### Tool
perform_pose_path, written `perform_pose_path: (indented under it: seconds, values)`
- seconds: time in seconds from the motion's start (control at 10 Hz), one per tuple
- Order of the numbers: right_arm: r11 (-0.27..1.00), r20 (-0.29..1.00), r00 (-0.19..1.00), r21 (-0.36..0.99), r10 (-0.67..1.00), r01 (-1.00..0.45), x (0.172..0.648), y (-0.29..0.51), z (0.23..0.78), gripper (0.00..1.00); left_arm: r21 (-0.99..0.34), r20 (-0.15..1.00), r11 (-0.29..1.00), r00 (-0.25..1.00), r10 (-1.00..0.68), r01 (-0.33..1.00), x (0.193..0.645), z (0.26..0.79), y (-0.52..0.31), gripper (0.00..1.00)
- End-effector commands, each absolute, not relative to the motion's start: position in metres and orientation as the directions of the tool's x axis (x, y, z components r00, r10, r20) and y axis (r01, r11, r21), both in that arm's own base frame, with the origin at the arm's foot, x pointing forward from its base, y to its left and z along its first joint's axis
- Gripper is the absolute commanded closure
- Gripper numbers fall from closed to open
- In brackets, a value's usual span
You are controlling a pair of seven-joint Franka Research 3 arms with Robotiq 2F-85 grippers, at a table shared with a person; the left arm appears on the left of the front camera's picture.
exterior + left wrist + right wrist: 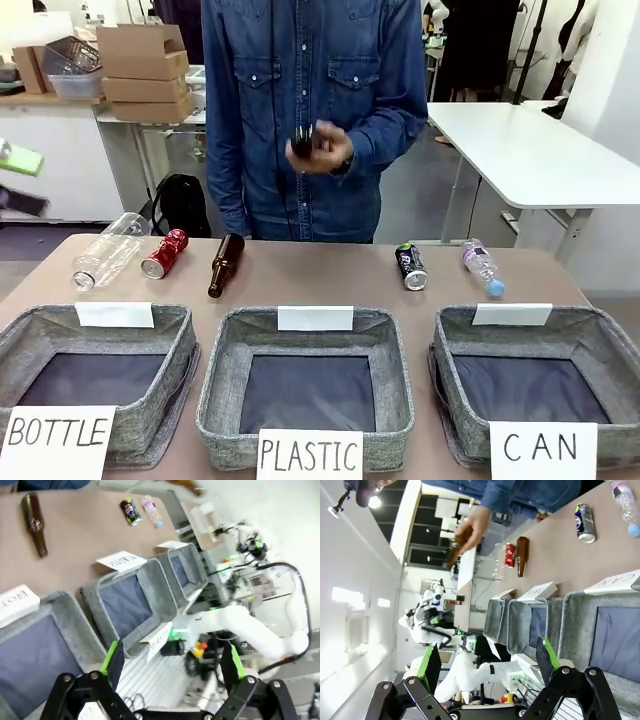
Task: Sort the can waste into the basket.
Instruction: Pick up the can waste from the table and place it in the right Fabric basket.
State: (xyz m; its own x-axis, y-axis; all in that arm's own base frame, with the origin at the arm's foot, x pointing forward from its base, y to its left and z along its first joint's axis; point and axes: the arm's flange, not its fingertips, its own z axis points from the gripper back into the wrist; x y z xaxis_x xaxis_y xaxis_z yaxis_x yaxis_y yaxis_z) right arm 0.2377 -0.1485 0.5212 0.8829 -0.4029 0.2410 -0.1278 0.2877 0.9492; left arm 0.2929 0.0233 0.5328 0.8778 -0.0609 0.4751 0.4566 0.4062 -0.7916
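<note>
— Cans, front view?
— Red can [165,253] lies far left on table [320,285], between clear plastic bottle [105,250] and brown glass bottle [226,265]. Dark can [411,266] lies just past CAN basket [590,320], beside small plastic bottle [482,267]; both cans outside it. Person's hand [325,150] holds second brown bottle [303,143].
— Left wrist?
— Left gripper [172,665] wide open, nothing in it. Dark can far off on table.
— Right wrist?
— Right gripper [487,662] wide open, empty. CAN basket nearest it, both cans on table beyond.
</note>
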Motion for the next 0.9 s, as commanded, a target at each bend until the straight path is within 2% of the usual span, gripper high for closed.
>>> perform_pose_path:
  seconds: [0.0, 0.1, 0.2, 0.3, 0.4, 0.5, 0.6, 0.7, 0.8]
  values:
    - [0.281, 0.272, 0.876, 0.945, -0.399, -0.165, 0.240, -0.150, 0.525, 0.00, -0.823, 0.370, 0.427, 0.924, -0.100, 0.375, 0.320, 0.486, 0.013, 0.00]
    - [0.281, 0.272, 0.876, 0.945, -0.399, -0.165, 0.240, -0.150, 0.525, 0.00, -0.792, 0.475, 0.406, 0.878, -0.061, 0.457, 0.293, 0.533, 0.023, 0.00]
    - [0.281, 0.272, 0.876, 0.945, -0.399, -0.165, 0.240, -0.150, 0.525, 0.00, -0.792, 0.475, 0.406, 0.878, -0.061, 0.457, 0.293, 0.533, 0.023, 0.00]
    - [0.281, 0.272, 0.876, 0.945, -0.399, -0.165, 0.240, -0.150, 0.525, 0.00, -0.839, 0.394, 0.387, 0.918, -0.055, 0.383, 0.323, 0.482, 0.029, 0.00]
    - [0.281, 0.272, 0.876, 0.945, -0.399, -0.165, 0.240, -0.150, 0.525, 0.00, -0.894, 0.421, 0.191, 0.905, 0.052, 0.405, 0.313, 0.481, 0.058, 0.00]
    - [0.281, 0.272, 0.876, 0.945, -0.399, -0.165, 0.240, -0.150, 0.525, 0.00, -0.924, 0.382, 0.014, 0.920, 0.092, 0.382, 0.296, 0.478, 0.079, 0.00]
    - [0.281, 0.272, 0.876, 0.945, -0.399, -0.165, 0.240, -0.150, 0.525, 0.00, -0.935, 0.353, 0.015, 0.930, 0.105, 0.354, 0.271, 0.474, 0.098, 0.00]
    - [0.281, 0.272, 0.876, 0.945, -0.399, -0.165, 0.240, -0.150, 0.525, 0.00, -0.924, 0.381, 0.036, 0.912, 0.153, 0.380, 0.240, 0.473, 0.118, 0.00]
    - [0.281, 0.272, 0.876, 0.945, -0.399, -0.165, 0.240, -0.150, 0.525, 0.00, -0.914, 0.403, 0.156, 0.879, 0.253, 0.374, 0.214, 0.476, 0.133, 0.00]
